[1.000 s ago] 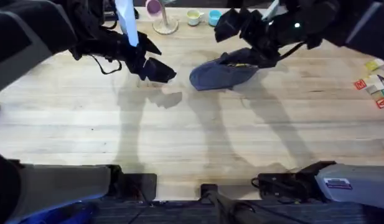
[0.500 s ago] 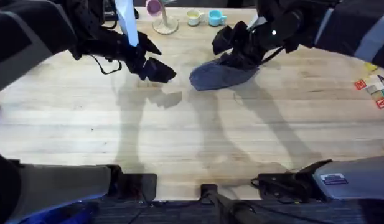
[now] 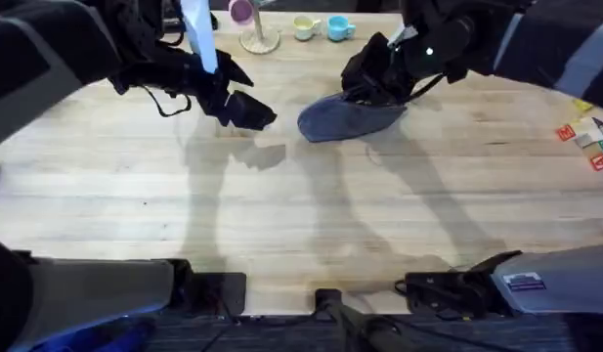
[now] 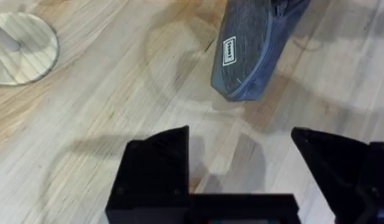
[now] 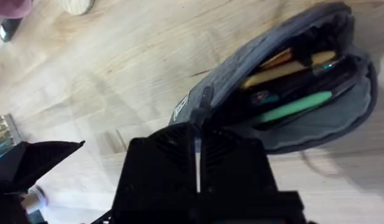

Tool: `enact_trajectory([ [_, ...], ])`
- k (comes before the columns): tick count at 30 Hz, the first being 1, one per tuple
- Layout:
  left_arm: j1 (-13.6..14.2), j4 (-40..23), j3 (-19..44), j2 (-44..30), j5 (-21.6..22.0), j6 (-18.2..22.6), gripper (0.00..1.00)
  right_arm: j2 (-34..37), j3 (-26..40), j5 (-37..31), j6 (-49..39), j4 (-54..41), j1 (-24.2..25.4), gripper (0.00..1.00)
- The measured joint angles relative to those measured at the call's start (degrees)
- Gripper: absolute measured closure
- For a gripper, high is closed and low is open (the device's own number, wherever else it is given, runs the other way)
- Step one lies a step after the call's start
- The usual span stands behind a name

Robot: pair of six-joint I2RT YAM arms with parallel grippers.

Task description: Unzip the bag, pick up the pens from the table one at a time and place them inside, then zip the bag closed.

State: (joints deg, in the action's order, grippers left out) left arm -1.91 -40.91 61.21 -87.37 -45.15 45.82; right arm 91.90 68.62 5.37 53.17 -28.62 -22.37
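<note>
- The bag [image 3: 348,118] lay on the counter [image 3: 301,215] toward its far side, near the middle, with its zip open along most of its length.
- In the right wrist view, the open bag [image 5: 285,93] showed a green pen [image 5: 291,107] inside, lying lengthwise among other dark and yellow items that could not be told apart.
- The right gripper [image 3: 365,90] was at the far long edge of the bag. In the right wrist view its fingers [image 5: 198,155] were pressed together with only a thin gap, closed on the zip pull [image 5: 206,98] at the bag's edge.
- The left gripper [image 3: 250,110] hovered above the counter, just beside the bag's near-left end and not touching it.
- In the left wrist view, the left gripper [image 4: 241,149] had its fingers spread apart, holding nothing, with the bag's rounded end [image 4: 248,56] ahead of it.
</note>
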Motion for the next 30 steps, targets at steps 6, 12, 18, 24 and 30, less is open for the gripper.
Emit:
enact_trajectory([
  [6,0.0,0.0,0.0,0.0,0.0,0.0,0.007,-0.11,0.0,2.99,-1.67,0.04,0.02,0.968],
  [12,0.0,0.0,0.0,-0.02,-0.04,0.02,0.008,-2.38,0.0,4.07,-7.86,0.46,0.02,0.968],
  [18,0.18,0.68,0.0,-0.61,-0.61,0.02,0.008,-3.45,0.0,4.0,-14.87,1.49,-0.09,0.968],
  [24,2.4,6.61,0.0,-7.34,-5.88,-0.02,0.008,-3.45,0.0,3.96,-18.35,1.68,-0.11,0.969],
  [30,5.48,14.01,0.0,-13.09,-11.11,-0.03,0.008,-3.45,0.0,3.89,-20.83,1.9,-0.12,0.969],
])
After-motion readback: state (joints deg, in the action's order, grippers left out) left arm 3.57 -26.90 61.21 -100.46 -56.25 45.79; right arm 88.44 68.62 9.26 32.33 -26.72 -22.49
